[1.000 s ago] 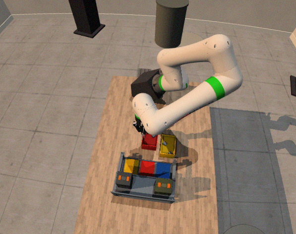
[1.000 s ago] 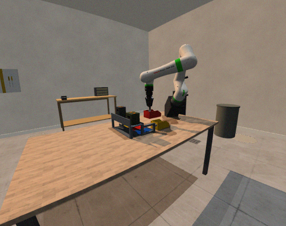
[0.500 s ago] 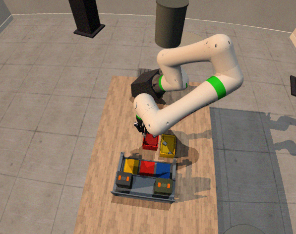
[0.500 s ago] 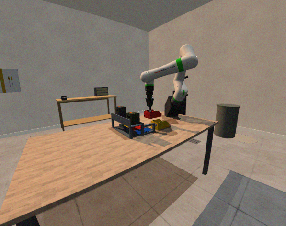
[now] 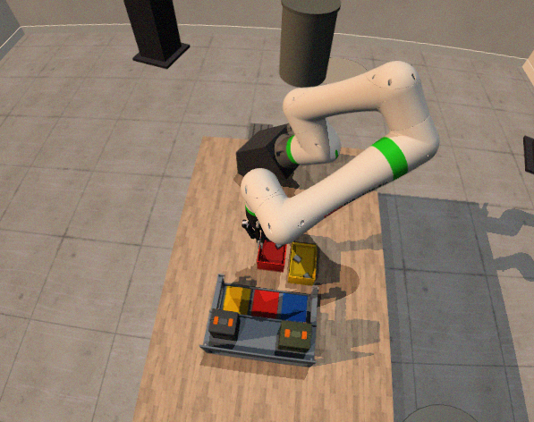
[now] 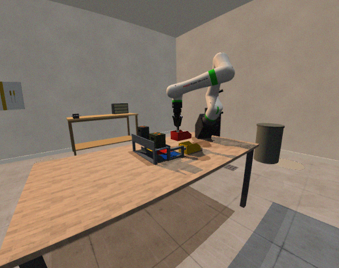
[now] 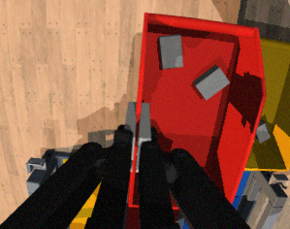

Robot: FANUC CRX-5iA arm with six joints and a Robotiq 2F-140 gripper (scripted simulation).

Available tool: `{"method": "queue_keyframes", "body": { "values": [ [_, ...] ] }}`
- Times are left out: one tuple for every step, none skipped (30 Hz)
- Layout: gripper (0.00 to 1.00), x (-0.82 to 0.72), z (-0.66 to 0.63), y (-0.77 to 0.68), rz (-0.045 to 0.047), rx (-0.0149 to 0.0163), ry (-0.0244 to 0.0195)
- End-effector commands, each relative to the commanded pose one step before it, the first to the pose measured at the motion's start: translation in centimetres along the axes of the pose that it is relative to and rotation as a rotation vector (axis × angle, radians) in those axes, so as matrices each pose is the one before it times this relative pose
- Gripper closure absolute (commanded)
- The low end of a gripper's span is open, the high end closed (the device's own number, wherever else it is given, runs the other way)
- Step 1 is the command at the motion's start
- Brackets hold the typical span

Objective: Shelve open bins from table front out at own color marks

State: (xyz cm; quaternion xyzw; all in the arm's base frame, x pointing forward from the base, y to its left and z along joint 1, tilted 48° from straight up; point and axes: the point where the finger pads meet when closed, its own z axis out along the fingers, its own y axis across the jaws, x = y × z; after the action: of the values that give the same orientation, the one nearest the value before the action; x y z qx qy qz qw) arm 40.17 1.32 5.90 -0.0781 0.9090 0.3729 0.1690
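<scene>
My gripper (image 7: 137, 115) is shut on the left side wall of the red bin (image 7: 195, 101) and holds it above the table. The red bin (image 5: 271, 256) holds two grey parts (image 7: 171, 51). In the exterior view the red bin (image 6: 180, 134) hangs under the gripper (image 6: 176, 127), clear of the table. The yellow bin (image 5: 302, 262) stands on the table just right of the red bin, with grey parts in it. The shelf (image 5: 262, 319) is in front of both bins, with yellow (image 5: 236, 299), red (image 5: 266, 302) and blue (image 5: 294, 307) marks in a row.
A dark box (image 5: 224, 324) and an olive box (image 5: 294, 336), each with orange marks, stand on the shelf's upper board. The robot's black base (image 5: 263, 154) is behind the bins. A grey cylinder (image 6: 268, 142) stands on the floor beside the table.
</scene>
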Motion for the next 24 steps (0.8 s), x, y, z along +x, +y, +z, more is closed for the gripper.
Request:
{"method": "queue_keyframes", "body": {
  "values": [
    [1.0,-0.076,0.075,-0.018,0.00005,0.00037,-0.0003],
    [1.0,-0.053,0.077,0.0,0.0,0.0,0.0],
    [1.0,-0.069,0.101,0.0,0.0,0.0,0.0],
    [1.0,-0.085,0.126,0.0,0.0,0.0,0.0],
    [1.0,-0.103,0.151,0.0,0.0,0.0,0.0],
    [1.0,0.0,0.0,0.0,0.0,0.0,0.0],
    [1.0,0.0,0.0,0.0,0.0,0.0,0.0],
    [1.0,-0.119,0.176,0.0,0.0,0.0,0.0],
    [1.0,-0.136,0.2,0.0,0.0,0.0,0.0],
    [1.0,-0.15,0.222,0.0,0.0,0.0,0.0],
    [1.0,-0.166,0.243,0.0,0.0,0.0,0.0],
    [1.0,-0.177,0.261,0.0,0.0,0.0,0.0],
    [1.0,-0.187,0.277,0.0,0.0,0.0,0.0],
    [1.0,-0.197,0.289,0.0,0.0,0.0,0.0],
    [1.0,-0.203,0.299,0.0,0.0,0.0,0.0],
    [1.0,-0.207,0.305,0.0,0.0,0.0,0.0],
    [1.0,-0.208,0.307,0.0,0.0,0.0,0.0],
    [1.0,-0.208,0.305,0.0,0.0,0.0,0.0],
    [1.0,-0.204,0.3,0.0,0.0,0.0,0.0],
    [1.0,-0.197,0.291,0.0,0.0,0.0,0.0],
    [1.0,-0.188,0.278,0.0,0.0,0.0,0.0],
    [1.0,-0.178,0.262,0.0,0.0,0.0,0.0],
    [1.0,0.0,0.0,0.0,0.0,0.0,0.0],
    [1.0,0.0,0.0,0.0,0.0,0.0,0.0]
  ]
}}
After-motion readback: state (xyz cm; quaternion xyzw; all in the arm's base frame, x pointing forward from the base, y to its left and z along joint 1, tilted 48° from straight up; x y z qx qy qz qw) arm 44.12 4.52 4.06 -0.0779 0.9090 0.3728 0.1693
